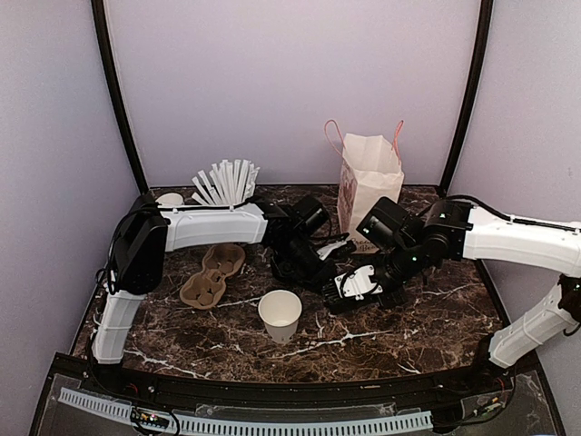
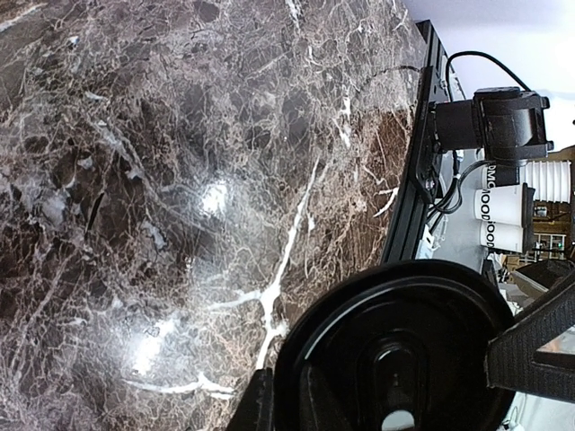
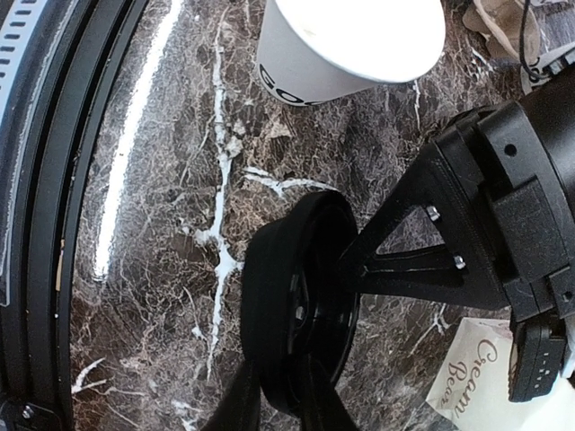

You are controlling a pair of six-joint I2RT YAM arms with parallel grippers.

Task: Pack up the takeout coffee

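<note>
A white paper cup (image 1: 280,313) stands lidless near the table's front middle, and its dark lettering shows near the base of the cup (image 3: 346,45) in the right wrist view. Its black dome lid (image 2: 404,350) hangs on edge above the table between the two arms, right of and behind the cup. My left gripper (image 2: 283,395) is shut on the lid's rim. My right gripper (image 3: 274,395) pinches the opposite part of the lid (image 3: 301,305), one finger outside the dome and one inside. Both grippers meet at mid table (image 1: 336,272).
A tall white paper bag (image 1: 368,186) with pink handles stands at the back, right of centre. A cup of white straws (image 1: 225,182) and another white cup (image 1: 170,198) are at the back left. A brown cup carrier (image 1: 213,272) lies left of the cup.
</note>
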